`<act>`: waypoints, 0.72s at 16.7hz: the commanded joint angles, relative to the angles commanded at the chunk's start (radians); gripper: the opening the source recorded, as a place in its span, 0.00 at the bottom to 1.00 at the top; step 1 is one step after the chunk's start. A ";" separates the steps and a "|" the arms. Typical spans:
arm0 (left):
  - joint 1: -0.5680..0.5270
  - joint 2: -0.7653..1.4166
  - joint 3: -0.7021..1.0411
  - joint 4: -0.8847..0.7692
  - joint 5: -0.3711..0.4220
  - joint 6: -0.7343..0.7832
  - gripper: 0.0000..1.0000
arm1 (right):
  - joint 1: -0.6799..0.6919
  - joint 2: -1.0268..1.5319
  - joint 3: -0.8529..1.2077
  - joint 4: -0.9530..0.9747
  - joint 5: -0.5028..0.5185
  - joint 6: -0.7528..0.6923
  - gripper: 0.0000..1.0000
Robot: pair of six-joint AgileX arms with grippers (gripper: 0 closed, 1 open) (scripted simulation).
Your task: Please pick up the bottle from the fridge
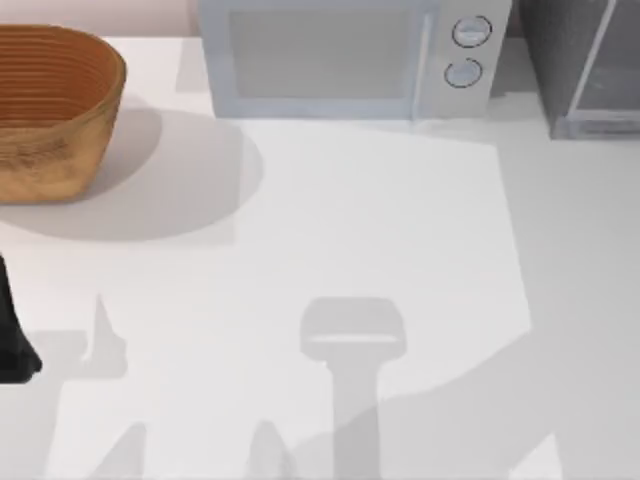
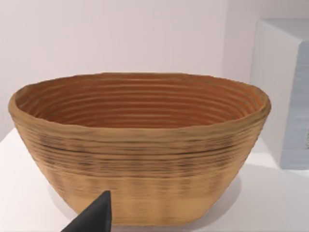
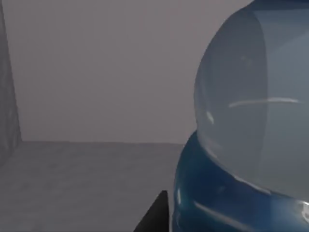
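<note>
Right gripper: one dark fingertip [image 3: 155,216] just beside the bottle [image 3: 251,130], jaw state indeterminate. The bottle, clear-bodied above a blue band, stands inside the grey-walled fridge [image 1: 590,70] at the table's [image 1: 400,250] far right, open floor beside it. Left gripper [image 1: 12,345], near left edge, faces the wicker basket [image 2: 140,145]; jaws indeterminate. Microwave [image 1: 340,55] far centre.

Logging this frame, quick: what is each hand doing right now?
Left hand: near the wicker basket, cannot be told.
Right hand: close beside the bottle, cannot be told.
</note>
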 joint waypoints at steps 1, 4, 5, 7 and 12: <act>0.000 0.000 0.000 0.000 0.000 0.000 1.00 | 0.000 -0.021 0.004 -0.025 0.000 0.000 0.00; 0.000 0.000 0.000 0.000 0.000 0.000 1.00 | 0.000 -0.083 0.016 -0.099 -0.001 0.001 0.00; 0.000 0.000 0.000 0.000 0.000 0.000 1.00 | 0.000 -0.096 0.019 -0.115 -0.001 0.001 0.00; 0.000 0.000 0.000 0.000 0.000 0.000 1.00 | 0.000 -0.102 0.020 -0.122 -0.001 0.001 0.00; 0.000 0.000 0.000 0.000 0.000 0.000 1.00 | -0.008 -0.134 -0.022 -0.098 -0.012 0.003 0.00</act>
